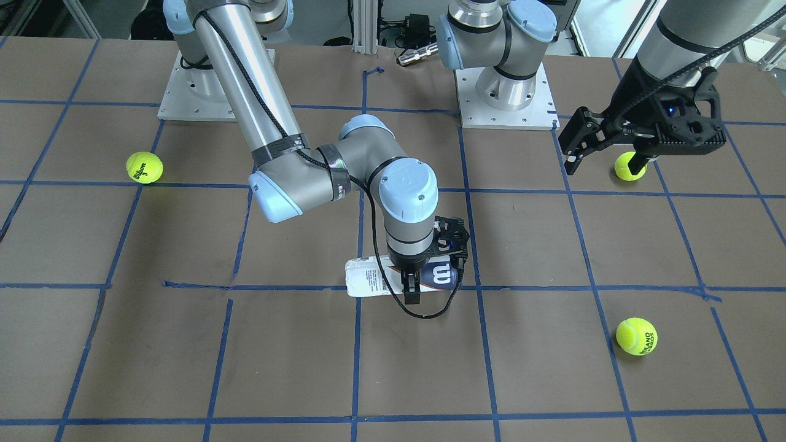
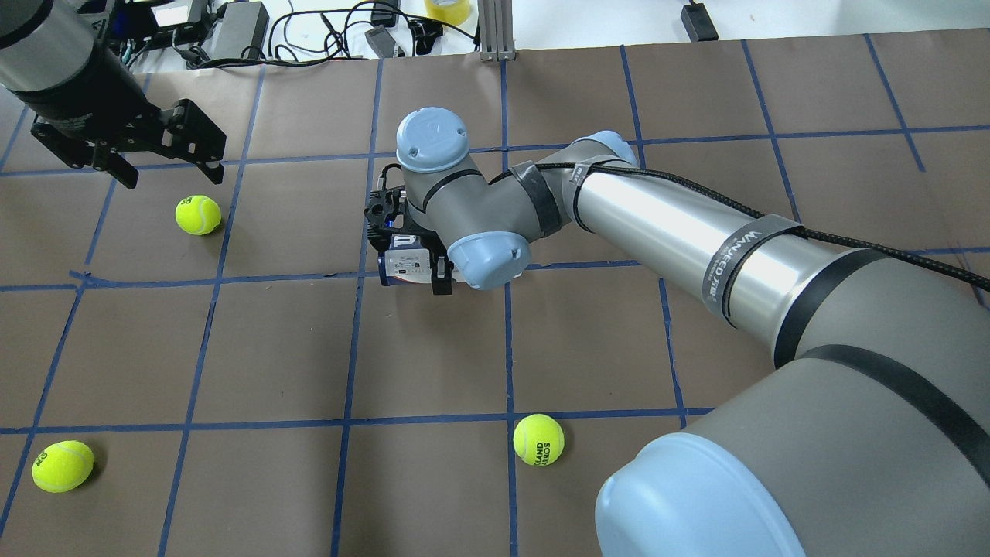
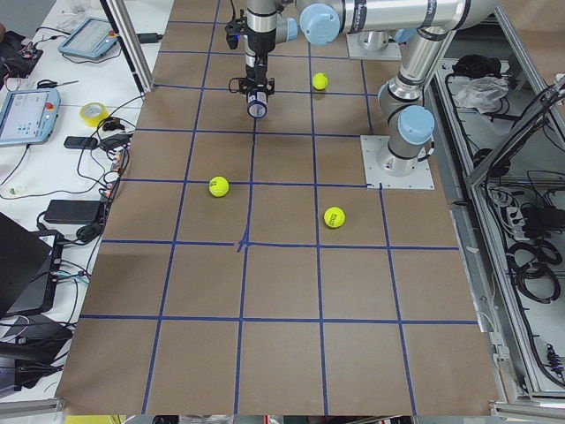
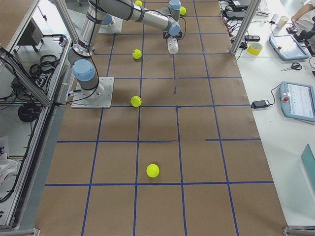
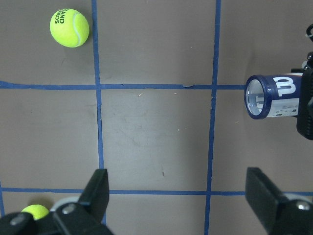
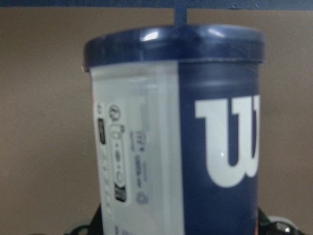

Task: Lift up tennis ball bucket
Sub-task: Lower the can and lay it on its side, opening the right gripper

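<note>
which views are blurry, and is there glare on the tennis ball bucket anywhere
Right wrist view: the tennis ball bucket fills the frame in soft focus, its small print unreadable, with bright glints on the navy rim. Left wrist view: sharp, with the bucket small at the right edge. Overhead view: streaky glare along the right arm.
</note>
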`<state>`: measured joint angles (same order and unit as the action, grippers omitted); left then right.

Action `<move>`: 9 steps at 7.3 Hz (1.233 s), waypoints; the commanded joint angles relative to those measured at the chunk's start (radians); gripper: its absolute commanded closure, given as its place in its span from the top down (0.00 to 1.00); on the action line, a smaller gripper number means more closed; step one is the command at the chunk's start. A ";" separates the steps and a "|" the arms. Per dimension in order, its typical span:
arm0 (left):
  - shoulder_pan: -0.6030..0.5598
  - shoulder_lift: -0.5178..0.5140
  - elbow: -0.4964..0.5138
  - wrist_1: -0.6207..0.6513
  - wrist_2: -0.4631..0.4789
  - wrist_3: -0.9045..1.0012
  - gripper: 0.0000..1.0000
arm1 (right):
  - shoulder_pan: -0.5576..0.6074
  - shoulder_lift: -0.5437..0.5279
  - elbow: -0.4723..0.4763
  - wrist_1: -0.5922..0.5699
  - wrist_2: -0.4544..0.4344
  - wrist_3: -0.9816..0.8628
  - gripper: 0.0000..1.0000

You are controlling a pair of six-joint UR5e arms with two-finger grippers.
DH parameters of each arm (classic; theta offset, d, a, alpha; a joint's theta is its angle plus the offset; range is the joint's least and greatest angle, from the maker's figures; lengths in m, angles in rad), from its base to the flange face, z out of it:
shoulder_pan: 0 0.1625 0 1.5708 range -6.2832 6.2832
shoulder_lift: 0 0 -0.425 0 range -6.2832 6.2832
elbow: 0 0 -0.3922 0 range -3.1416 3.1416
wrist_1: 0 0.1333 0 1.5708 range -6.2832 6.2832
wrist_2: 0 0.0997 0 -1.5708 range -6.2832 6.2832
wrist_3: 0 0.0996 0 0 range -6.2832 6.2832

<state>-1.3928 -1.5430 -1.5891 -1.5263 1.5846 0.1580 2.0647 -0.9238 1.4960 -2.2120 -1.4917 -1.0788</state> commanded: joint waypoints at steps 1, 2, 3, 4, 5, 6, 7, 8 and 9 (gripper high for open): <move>0.000 0.001 0.000 0.000 0.000 0.000 1.00 | 0.000 0.002 0.000 -0.002 0.002 0.023 0.85; 0.000 0.000 0.000 0.000 0.000 0.000 1.00 | 0.002 0.002 0.001 0.000 0.011 0.043 0.99; 0.000 0.000 -0.002 0.000 -0.002 0.000 1.00 | 0.002 0.008 0.004 0.000 0.013 0.066 1.00; 0.000 0.000 -0.002 0.000 -0.002 0.000 1.00 | 0.003 0.014 0.003 0.005 0.011 0.066 1.00; 0.000 0.000 -0.002 0.000 -0.002 0.000 1.00 | 0.003 0.010 -0.006 0.011 0.008 0.069 1.00; 0.000 0.000 -0.002 0.000 -0.002 0.000 1.00 | 0.002 -0.004 -0.016 0.017 0.008 0.066 1.00; 0.000 0.000 -0.002 0.000 -0.002 0.000 1.00 | 0.000 -0.033 -0.014 0.021 0.010 0.068 1.00; 0.000 -0.003 -0.002 0.000 -0.002 0.000 1.00 | -0.009 -0.073 -0.010 0.040 0.034 0.065 1.00; 0.001 -0.003 -0.002 -0.002 -0.002 0.000 1.00 | -0.023 -0.107 0.003 0.070 0.041 0.066 1.00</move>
<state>-1.3926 -1.5452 -1.5907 -1.5266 1.5831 0.1580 2.0555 -0.9878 1.4881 -2.1717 -1.4640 -1.0126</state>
